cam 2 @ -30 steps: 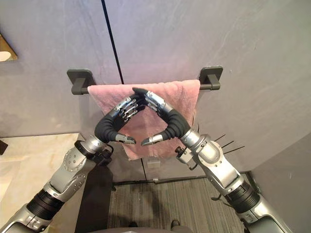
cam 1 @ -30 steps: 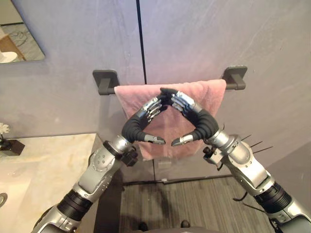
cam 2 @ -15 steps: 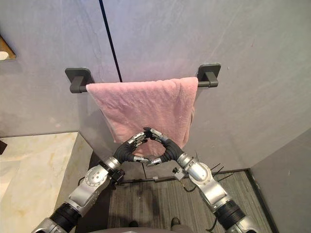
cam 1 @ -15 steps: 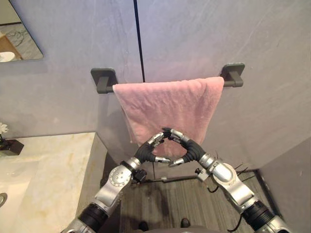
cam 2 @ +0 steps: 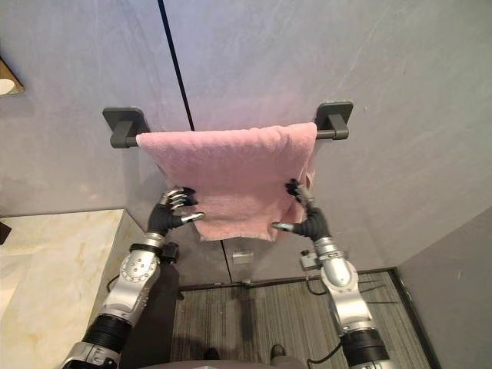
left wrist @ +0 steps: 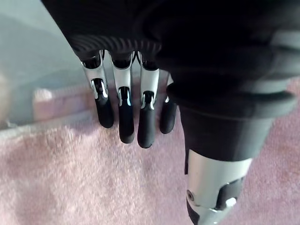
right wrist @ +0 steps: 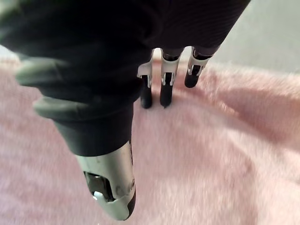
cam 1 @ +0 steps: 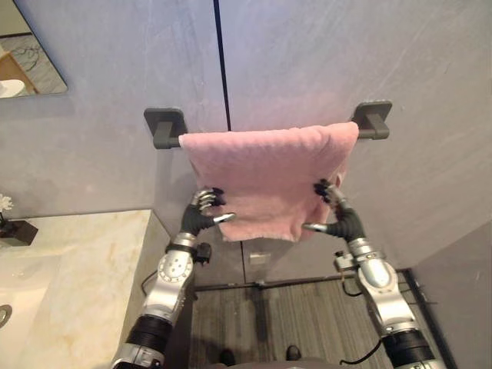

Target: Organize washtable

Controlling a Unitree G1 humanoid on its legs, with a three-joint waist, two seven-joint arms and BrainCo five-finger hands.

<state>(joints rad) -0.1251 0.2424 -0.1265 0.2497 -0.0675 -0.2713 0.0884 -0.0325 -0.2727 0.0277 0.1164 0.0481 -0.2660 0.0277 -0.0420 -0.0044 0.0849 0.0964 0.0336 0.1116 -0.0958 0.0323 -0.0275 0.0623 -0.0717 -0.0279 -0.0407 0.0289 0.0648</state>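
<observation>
Towel (cam 1: 265,177) between left hand (cam 1: 197,218) and right hand (cam 1: 343,223) (both flat)

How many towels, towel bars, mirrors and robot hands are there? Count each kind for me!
Pink towel: 1
Towel bar: 1
Mirror: 1
Robot hands: 2, the left hand and the right hand
Total: 5
</observation>
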